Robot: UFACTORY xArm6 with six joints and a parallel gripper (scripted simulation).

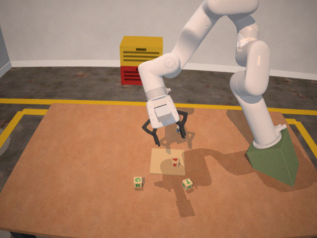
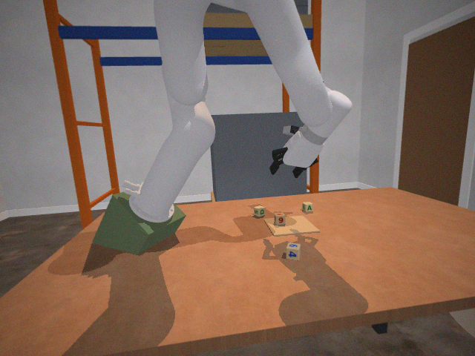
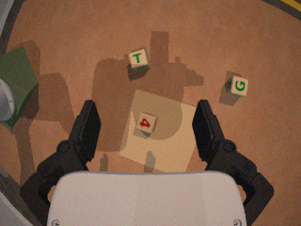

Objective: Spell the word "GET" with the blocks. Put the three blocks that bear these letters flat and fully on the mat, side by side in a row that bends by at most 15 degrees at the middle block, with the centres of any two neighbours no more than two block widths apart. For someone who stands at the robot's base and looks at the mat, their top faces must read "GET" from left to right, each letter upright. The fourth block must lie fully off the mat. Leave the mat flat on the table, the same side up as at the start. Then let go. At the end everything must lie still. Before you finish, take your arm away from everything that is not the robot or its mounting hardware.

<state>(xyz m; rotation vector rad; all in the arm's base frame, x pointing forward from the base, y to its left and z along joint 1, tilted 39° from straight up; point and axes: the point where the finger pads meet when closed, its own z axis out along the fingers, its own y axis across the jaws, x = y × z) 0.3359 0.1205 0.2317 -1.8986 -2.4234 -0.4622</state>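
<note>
Gripper [image 3: 146,127] hangs spread wide and empty, high above the mat [image 1: 159,163]. Red-lettered block [image 3: 146,123] sits on the mat directly below, centred between the fingers; a straight descent looks sufficient.

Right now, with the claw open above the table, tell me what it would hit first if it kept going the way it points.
Probably the red-lettered block on the mat: the wrist view shows it between the open claw's fingers. Depth is unclear; the blue-lettered block may lie closer underneath.
</note>
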